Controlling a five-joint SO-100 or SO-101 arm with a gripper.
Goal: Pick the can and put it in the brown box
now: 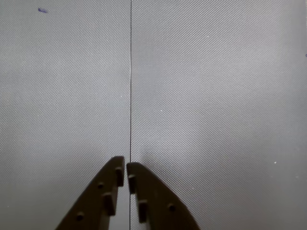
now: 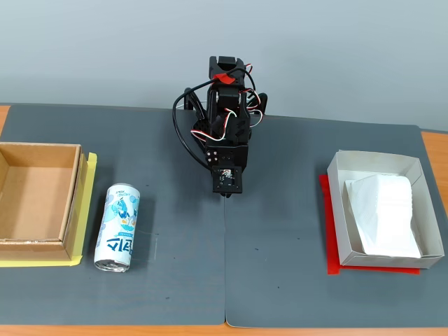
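End effector [image 1: 125, 168] is clenched on nothing, tips nearly touching, pointing down at bare grey mat [image 1: 216, 96] right over the mat seam [image 1: 130, 72]. In the fixed view the arm [image 2: 227, 133] is folded up at the back centre of the table. Can [image 2: 119, 227] lies on its side well to the end effector's left in that view and nearer the camera, just beside the brown box [image 2: 36, 203], not touching. Box looks empty. Pick not started.

Handling, my guess: slim aluminium can, light, thin-walled, slick, and it will roll. Grab mid-body across the diameter, moderate squeeze to avoid denting. White-grey box [image 2: 381, 210] with paper sits far right, irrelevant.
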